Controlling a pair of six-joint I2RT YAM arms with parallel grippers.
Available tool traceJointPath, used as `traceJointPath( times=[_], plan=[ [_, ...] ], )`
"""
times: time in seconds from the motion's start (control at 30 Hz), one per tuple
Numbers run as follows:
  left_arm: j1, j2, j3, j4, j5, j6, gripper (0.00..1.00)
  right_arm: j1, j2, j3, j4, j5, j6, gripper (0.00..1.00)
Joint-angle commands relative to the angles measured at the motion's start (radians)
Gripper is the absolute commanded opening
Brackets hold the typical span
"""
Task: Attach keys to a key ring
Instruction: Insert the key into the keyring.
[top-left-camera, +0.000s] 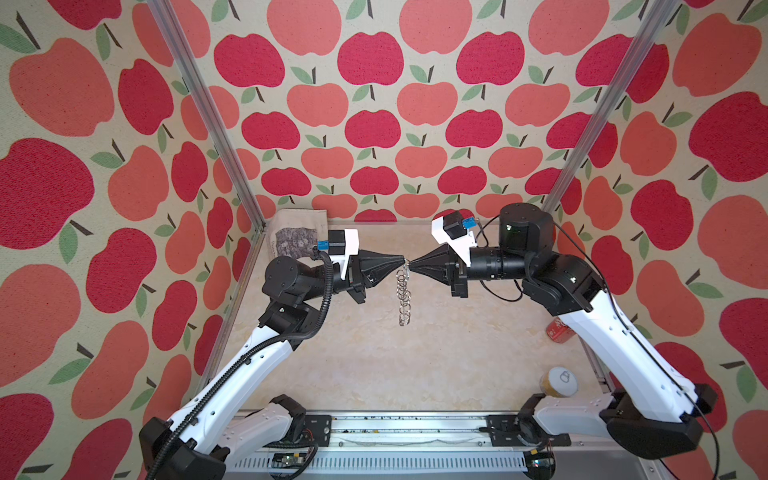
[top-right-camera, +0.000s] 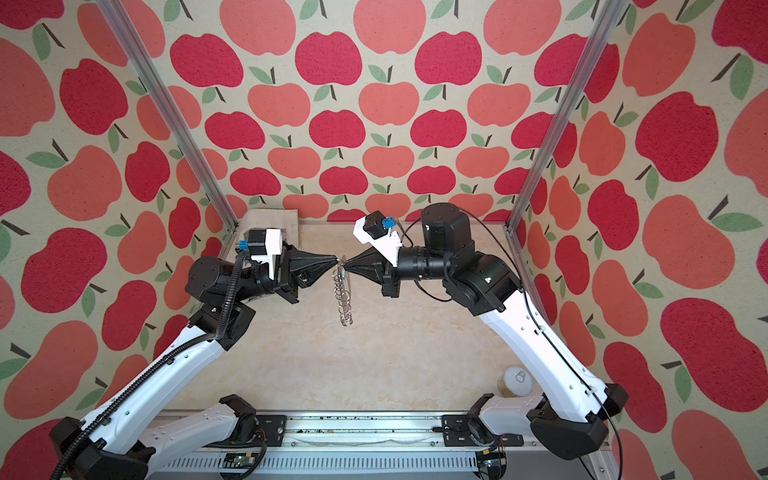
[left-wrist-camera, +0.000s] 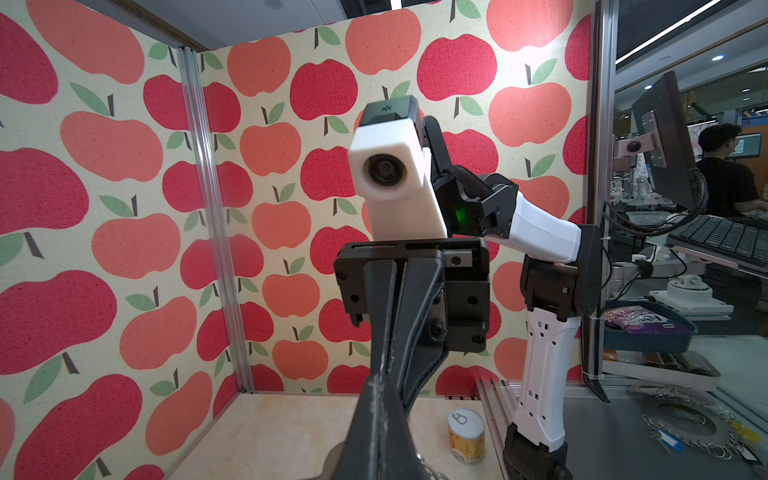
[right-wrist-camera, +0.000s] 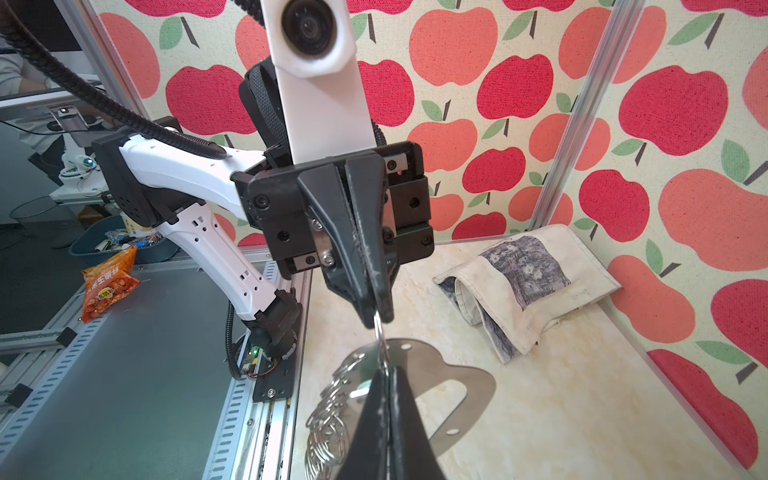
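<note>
- At the back left corner, a folded cloth bag (top-left-camera: 297, 232) printed with a grey picture lies on the pale marbled tabletop (top-left-camera: 374, 374), against the apple-patterned wall.
- The left arm reaches in from the left. The left gripper (top-left-camera: 402, 259) is closed, its pointed tips pinching a small silver wire loop at the top of the key ring.
- In the middle, the key ring (top-left-camera: 404, 293) hangs down from the two gripper tips. Both top views show it edge-on, so it reads as a thin chain of silver wire rings.
- The right wrist view shows the flat side: a grey metal plate with a large cutout (its wire rings (right-wrist-camera: 332, 415) cluster along one edge).
- The right gripper (top-left-camera: 412, 264) points at the left one, tip almost to tip. Its jaws are pressed together on the same wire loop, just beside the plate's edge.
- The right arm stretches back to the right.
- Under that arm, near the right wall, a red can (top-left-camera: 559, 330) lies on the tabletop.
- Nearer the front, a yellow tin (top-left-camera: 559, 382) with a pull-tab lid stands upright.
</note>
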Motion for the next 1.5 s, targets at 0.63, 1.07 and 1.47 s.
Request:
traceJointPath(
  times=[0.63, 1.07, 1.47],
  plan=[
    [0.004, 0.009, -0.040, 0.263, -0.072, -0.055, 0.00, 0.032, -0.040, -0.194, 0.266, -0.067, 0.195, 0.03],
    [0.005, 0.072, -0.064, 0.413, -0.075, -0.143, 0.00, 0.047, 0.003, -0.250, 0.501, -0.131, 0.345, 0.03],
    [0.004, 0.078, -0.081, 0.459, -0.079, -0.179, 0.00, 0.052, 0.027, -0.262, 0.606, -0.124, 0.408, 0.04]
  ],
)
